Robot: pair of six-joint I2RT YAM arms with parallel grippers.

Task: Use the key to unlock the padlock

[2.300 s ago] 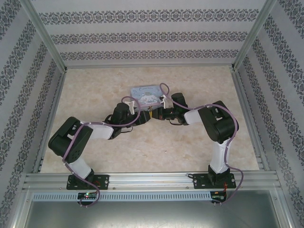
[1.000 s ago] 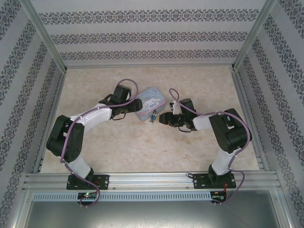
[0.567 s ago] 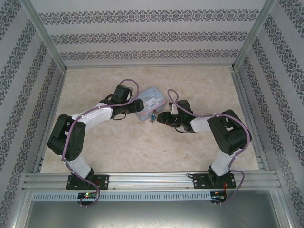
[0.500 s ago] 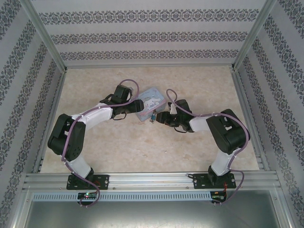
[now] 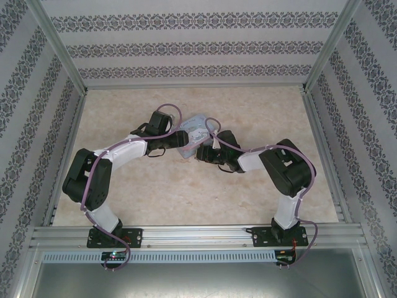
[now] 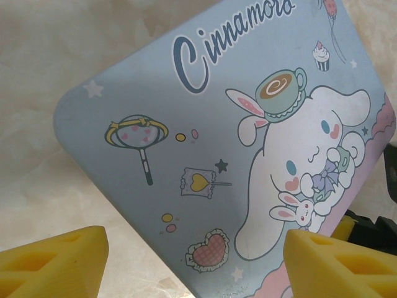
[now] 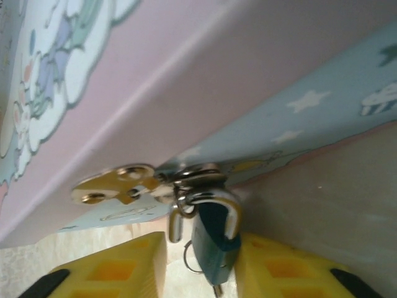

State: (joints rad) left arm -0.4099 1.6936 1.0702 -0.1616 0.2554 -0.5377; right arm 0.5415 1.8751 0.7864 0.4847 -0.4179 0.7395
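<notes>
The blue padlock (image 7: pixel 214 248) hangs by its silvery shackle (image 7: pixel 218 200) from the brass hasp (image 7: pixel 115 184) on the side of the light-blue cartoon tin (image 5: pixel 196 126). A dark key stub (image 7: pixel 216 290) pokes out under the padlock body, next to a thin ring (image 7: pixel 188 259). My right gripper (image 7: pixel 201 267) is open but narrow, with the padlock between its yellow fingers (image 7: pixel 124 268). The right finger touches the body and a small gap shows on the left. My left gripper (image 6: pixel 197 267) stands partly open over the tin's near corner (image 6: pixel 205 186).
In the top view both grippers meet at the tin near the table's middle, the left gripper (image 5: pixel 178 140) on its left and the right gripper (image 5: pixel 200 152) at its front. Aluminium rails and patterned walls (image 5: pixel 37 124) fence the beige table (image 5: pixel 186 198).
My right arm has slid left up to the tin's front, and its fingers have narrowed around the padlock. The left arm and the tin have stayed put over the last second.
</notes>
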